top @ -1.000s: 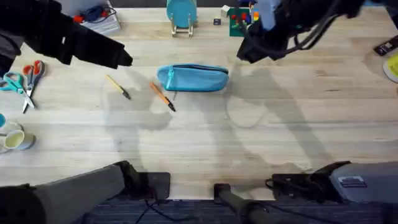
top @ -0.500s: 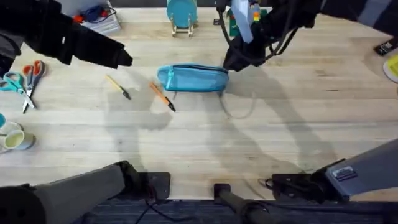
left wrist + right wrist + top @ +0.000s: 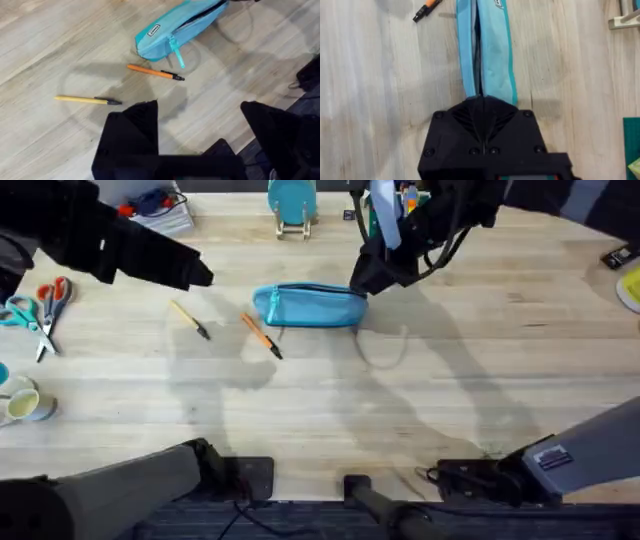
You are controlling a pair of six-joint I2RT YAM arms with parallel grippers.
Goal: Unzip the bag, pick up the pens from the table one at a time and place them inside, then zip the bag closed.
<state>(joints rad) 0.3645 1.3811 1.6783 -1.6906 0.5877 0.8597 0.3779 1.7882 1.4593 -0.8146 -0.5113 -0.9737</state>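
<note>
Right end effector (image 3: 481,97) — fingers together | at bag (image 3: 485,45) end — touching

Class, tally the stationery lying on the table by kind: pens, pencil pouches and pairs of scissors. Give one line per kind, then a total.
Pens: 2, orange and yellow
Pencil pouches: 1, light blue
Pairs of scissors: 2, orange-handled and teal-handled
Total: 5

We note a light blue bag (image 3: 310,306), orange and yellow pens (image 3: 155,72), and a pale plank-grained bench (image 3: 450,400).
</note>
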